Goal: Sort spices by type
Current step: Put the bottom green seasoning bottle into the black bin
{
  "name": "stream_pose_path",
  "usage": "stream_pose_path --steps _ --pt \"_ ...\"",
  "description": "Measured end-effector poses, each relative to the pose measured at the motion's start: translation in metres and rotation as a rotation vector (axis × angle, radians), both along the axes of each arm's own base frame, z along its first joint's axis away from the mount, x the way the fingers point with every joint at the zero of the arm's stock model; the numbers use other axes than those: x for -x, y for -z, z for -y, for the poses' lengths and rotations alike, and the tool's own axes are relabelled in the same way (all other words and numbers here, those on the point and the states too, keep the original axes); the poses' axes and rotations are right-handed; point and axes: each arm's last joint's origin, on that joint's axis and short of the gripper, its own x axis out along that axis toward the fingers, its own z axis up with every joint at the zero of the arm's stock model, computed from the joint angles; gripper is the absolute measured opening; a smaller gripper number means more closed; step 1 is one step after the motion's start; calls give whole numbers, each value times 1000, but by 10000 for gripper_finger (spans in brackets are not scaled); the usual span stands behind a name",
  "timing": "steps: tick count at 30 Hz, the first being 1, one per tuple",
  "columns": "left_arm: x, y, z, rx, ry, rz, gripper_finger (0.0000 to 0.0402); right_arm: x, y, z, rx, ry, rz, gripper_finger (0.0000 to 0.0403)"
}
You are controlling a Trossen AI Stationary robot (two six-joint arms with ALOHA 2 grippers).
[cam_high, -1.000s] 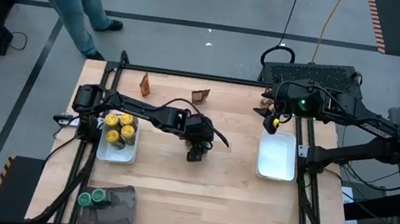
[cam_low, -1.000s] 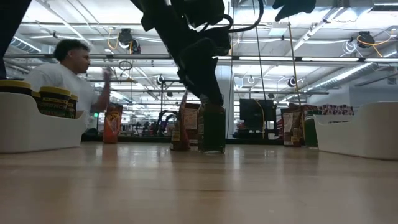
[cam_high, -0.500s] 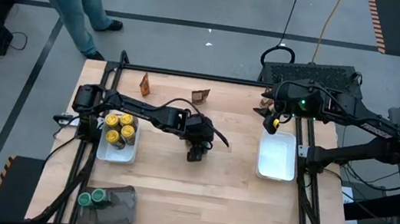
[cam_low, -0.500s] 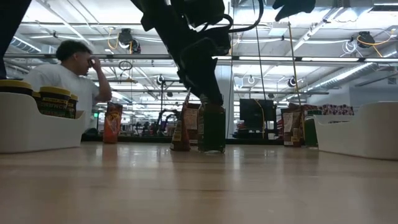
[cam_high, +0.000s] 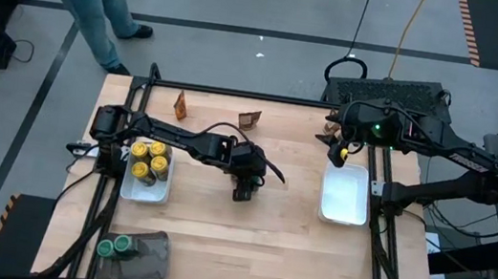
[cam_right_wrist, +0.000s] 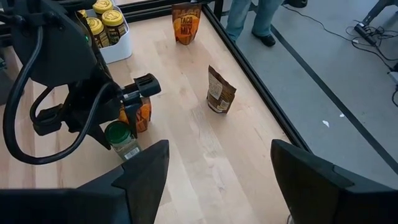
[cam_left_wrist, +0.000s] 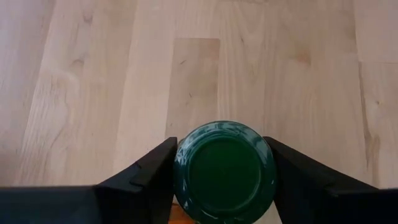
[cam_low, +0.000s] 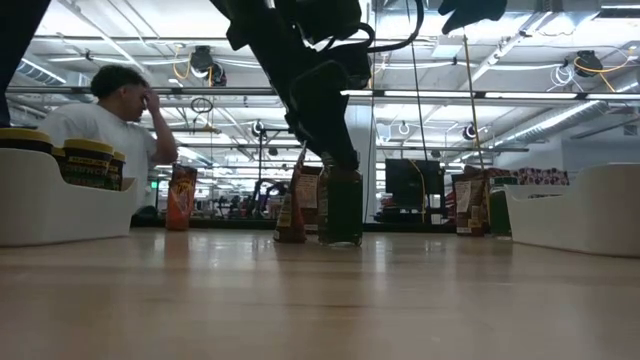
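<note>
- Pincer of our left arm (cam_left_wrist: 224, 180) sits at table centre, its fingers (cam_left_wrist: 146, 177) hugging a green-lidded jar (cam_left_wrist: 224, 171) standing on the table (cam_high: 292, 251).
- We see an orange packet (cam_right_wrist: 140, 115) just beside that jar.
- Yellow-lidded jars (cam_high: 148, 160) fill the white tray (cam_high: 148, 192) at nine o'clock.
- Our right pincer (cam_right_wrist: 217, 180) hangs spread wide behind and left of the other white tray (cam_high: 345, 193) at three o'clock, holding nothing.

Glossy green lid (cam_left_wrist: 224, 172) — pale wood table (cam_left_wrist: 93, 93)
</note>
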Motion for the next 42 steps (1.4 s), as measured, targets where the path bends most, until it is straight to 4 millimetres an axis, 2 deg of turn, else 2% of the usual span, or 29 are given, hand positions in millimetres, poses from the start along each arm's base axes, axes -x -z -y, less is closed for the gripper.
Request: stream_pose_path --steps 4,11,16,19,25,29,32,36,42 --pt "-1 -9 0 1 -2 32 213 0 0 0 12 -10 -6 265" --pt "-11 -53 0 -2 -2 164 214 0 0 0 40 -35 -26 265" --pt "-8 -95 4 16 15 222 214 0 1 0 49 -43 -31 265" --pt "2 -122 11 20 36 211 214 0 1 0 41 -43 -31 265" --pt "45 -183 32 32 87 274 214 0 1 -1 -34 16 -3 265" --pt "81 -201 50 85 85 221 214 -1 1 -4 -97 57 37 265" --pt "107 -206 68 114 66 145 214 -4 -1 -7 -133 64 72 265" --pt "135 -207 105 114 65 78 215 -14 -1 -14 -181 62 118 265" --pt "169 -201 157 99 82 40 215 -42 7 -30 -247 29 137 265"
